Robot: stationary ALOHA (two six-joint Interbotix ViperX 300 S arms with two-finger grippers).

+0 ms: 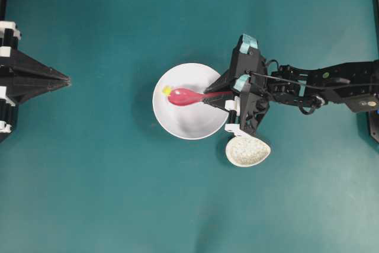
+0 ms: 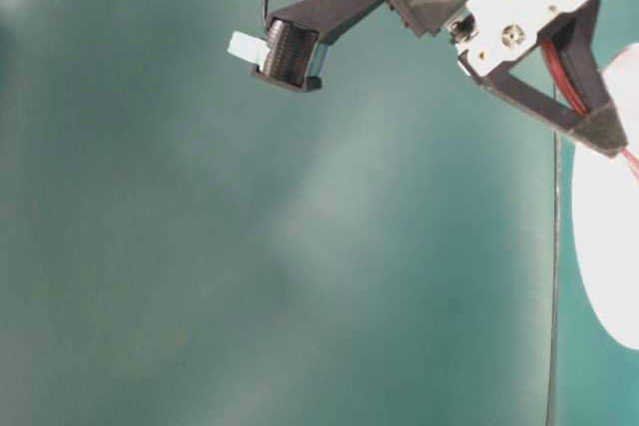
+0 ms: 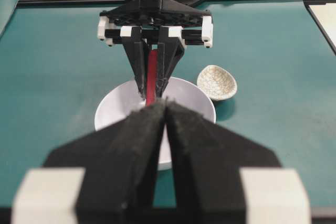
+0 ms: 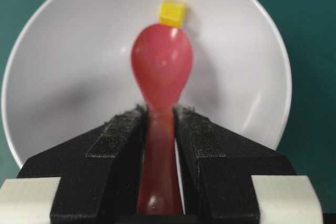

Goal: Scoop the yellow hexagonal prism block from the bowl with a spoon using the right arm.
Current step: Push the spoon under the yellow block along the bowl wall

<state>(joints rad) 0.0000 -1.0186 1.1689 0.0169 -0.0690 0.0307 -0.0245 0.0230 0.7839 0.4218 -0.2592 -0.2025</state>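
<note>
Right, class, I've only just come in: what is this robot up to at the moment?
The right gripper is shut on the handle of a pink-red spoon and holds its scoop inside the white bowl. The tip of the scoop sits right against the tiny yellow block, which is still on the bowl's surface, not in the spoon. The left gripper is shut and empty, away from the bowl. A small speckled dish sits beside the bowl.

Even, bright light falls from above, leaving soft shadows under the bowl [image 1: 188, 124]. The table-level view is hazy and washed out. Near jaws blur in both wrist views
</note>
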